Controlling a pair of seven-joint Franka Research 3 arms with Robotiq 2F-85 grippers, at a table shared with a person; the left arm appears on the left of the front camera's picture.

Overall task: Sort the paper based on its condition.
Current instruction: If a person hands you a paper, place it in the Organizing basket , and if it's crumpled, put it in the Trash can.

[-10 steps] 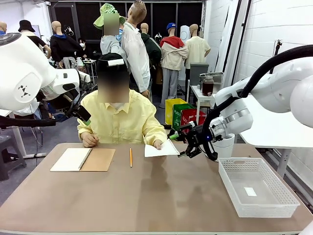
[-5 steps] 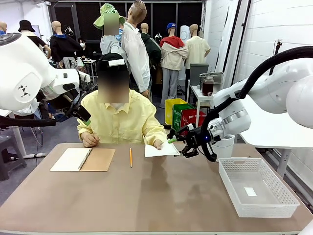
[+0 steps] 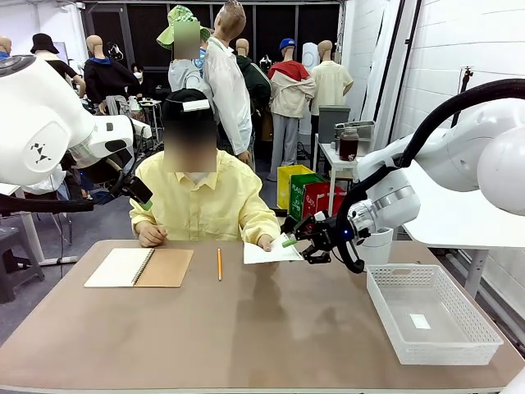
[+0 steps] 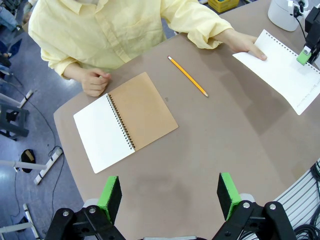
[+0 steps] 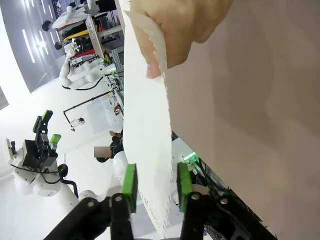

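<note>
Brown table (image 3: 246,328) in a crowded workroom, with a person (image 3: 201,201) in a yellow shirt seated at its far side. An open notebook (image 3: 139,267) lay toward the left, a pencil (image 3: 219,264) beside it, and a white basket (image 3: 410,349) stood at the right.

The paper (image 3: 271,250), one flat sheet with a punched edge, was held up above the far part of the table in the person's hand (image 3: 265,241). The right tool (image 3: 297,240) stood at the sheet's free end, its jaws parted with one green pad on each side of the edge and nothing yet pinched; the right wrist view showed the sheet passing between the pads. The left tool (image 4: 170,195) hung high over the table near the notebook, wide open and empty.

The step in hand was judged to be taking the sheet from the person. To do it well, the pads should close squarely on the margin, well inside the edge, so that the thin sheet neither slips nor tears at the holes. The pull should be light and in the plane of the sheet, and begin only once the hand lets go.
</note>
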